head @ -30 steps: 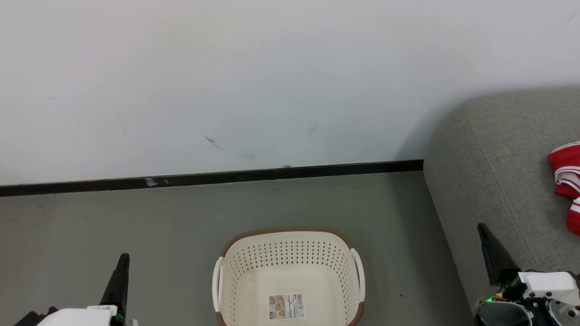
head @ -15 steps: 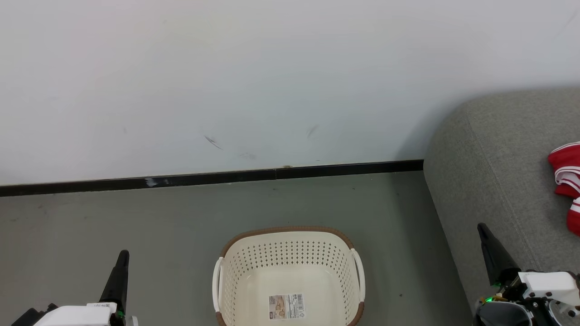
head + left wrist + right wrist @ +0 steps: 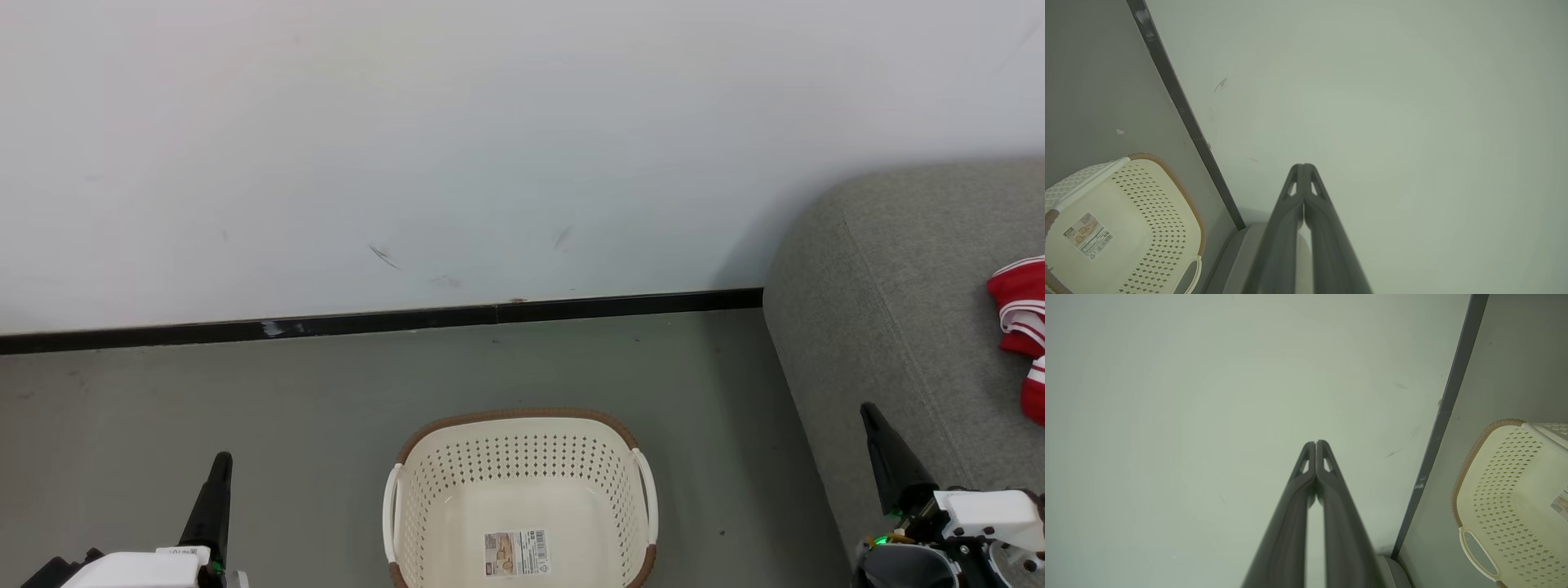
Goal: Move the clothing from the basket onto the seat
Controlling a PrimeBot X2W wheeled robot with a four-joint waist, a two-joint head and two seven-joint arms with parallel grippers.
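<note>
Head view shows the basket (image 3: 522, 453) on the floor (image 3: 245, 392), a label (image 3: 516, 553) on its bottom. Clothing (image 3: 1019, 314), red with white stripes, lies on the seat (image 3: 882, 294) at the right edge; the frame cuts it off, so this is perhaps only part of it. Left gripper (image 3: 221, 464) hangs left of the basket. Right gripper (image 3: 869, 411) shows before the seat's side, apart from the clothing. Wrist views show each pair of fingers pressed together tip to tip, pointing at the wall (image 3: 490, 122).
</note>
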